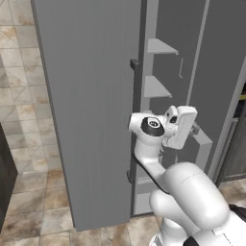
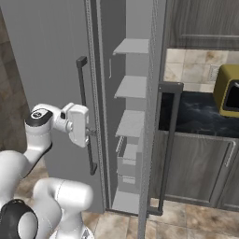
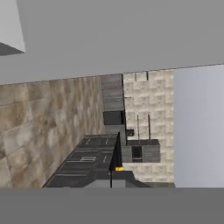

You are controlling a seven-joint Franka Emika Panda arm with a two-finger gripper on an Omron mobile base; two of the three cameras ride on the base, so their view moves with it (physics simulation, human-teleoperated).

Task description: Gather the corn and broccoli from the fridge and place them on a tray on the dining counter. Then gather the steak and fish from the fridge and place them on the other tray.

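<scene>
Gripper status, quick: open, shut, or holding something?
Gripper: shut; no food in it.

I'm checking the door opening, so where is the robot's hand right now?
In the right base view the hand overlaps the long dark handle of the fridge's left door, about halfway up, but it is shut and out in front of it.

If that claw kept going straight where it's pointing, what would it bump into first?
Likely the cabinets far ahead: the shut gripper is clear of the fridge door's dark handle. The hand view looks past it toward distant cabinets, so depth is uncertain.
</scene>
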